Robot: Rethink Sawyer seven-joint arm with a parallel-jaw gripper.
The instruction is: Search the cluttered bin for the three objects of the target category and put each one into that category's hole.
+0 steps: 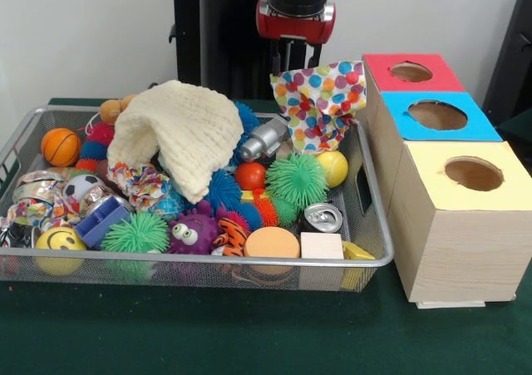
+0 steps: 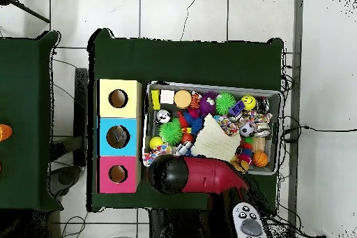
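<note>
The silver wire-mesh bin (image 1: 249,261) is full of toys and shows in the overhead view too (image 2: 279,113). My gripper (image 1: 294,66) hangs over the bin's right end, beside the wooden boxes. It is shut on the top edge of a white cloth with coloured polka dots (image 1: 320,102), which hangs lifted above the clutter. In the overhead view the arm's red and black head (image 2: 171,174) hides the gripper. Three wooden boxes with round holes stand in a row: red top (image 1: 413,71), blue top (image 1: 438,115), yellow top (image 1: 472,174).
In the bin lie a cream knitted cloth (image 1: 187,130), a green spiky ball (image 1: 297,180), a small basketball (image 1: 61,146), a smiley ball (image 1: 60,240), a purple monster (image 1: 193,232), a can (image 1: 322,218) and a wooden block (image 1: 322,246). Green cloth covers the table (image 1: 249,333).
</note>
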